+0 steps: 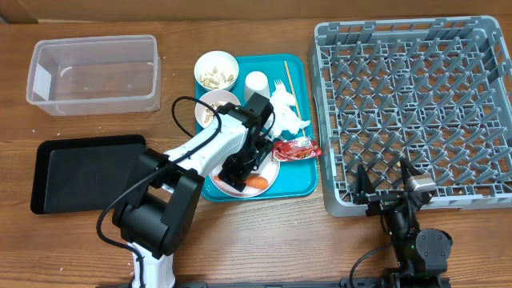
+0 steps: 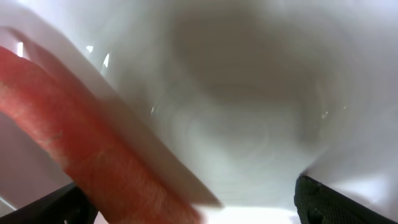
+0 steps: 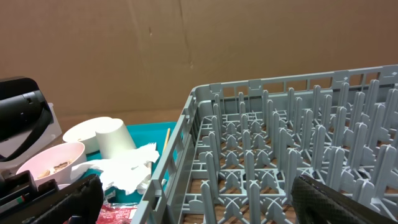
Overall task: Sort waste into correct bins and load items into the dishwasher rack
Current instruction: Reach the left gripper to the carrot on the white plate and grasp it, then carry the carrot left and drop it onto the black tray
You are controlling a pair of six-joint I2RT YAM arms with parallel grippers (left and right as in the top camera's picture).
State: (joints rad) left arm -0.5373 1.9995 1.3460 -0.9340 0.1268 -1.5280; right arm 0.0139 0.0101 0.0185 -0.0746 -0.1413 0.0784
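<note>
From overhead, the left gripper hangs spread over the plate on the teal tray, set around the carrot, likely to lift it out as waste. Its wrist view shows the carrot between open fingers, not yet pinched. The right gripper, spread and holding nothing, sits at the near edge of the rack; its own view looks across the pegs.

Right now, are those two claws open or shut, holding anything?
Left gripper: open, holding nothing, low over the plate by the carrot.
Right gripper: open, holding nothing, near the dishwasher rack.
</note>
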